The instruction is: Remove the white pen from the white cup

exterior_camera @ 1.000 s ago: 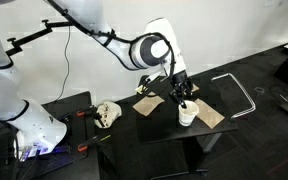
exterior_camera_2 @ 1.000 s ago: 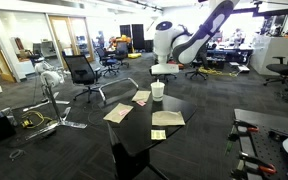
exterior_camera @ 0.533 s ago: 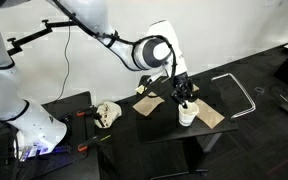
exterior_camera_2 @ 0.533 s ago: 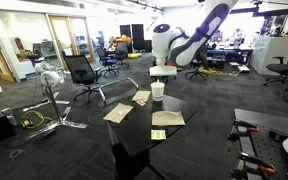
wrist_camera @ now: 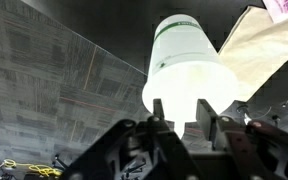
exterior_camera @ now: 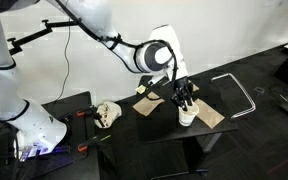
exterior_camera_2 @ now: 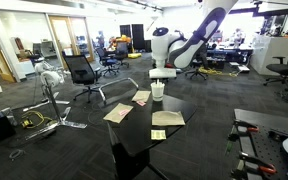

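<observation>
The white cup (wrist_camera: 187, 55) sits directly beneath the gripper (wrist_camera: 189, 110), jaws narrowly apart — whether they pinch the white pen (lost in glare between them) I cannot tell. Best close the jaws on the pen first, then lift straight up, cup undisturbed.

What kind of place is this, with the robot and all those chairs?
Most likely an open-plan office or research lab. Rolling office chairs stand on grey carpet, cluttered workstations fill the background, and a robot arm works over a white cup.
</observation>
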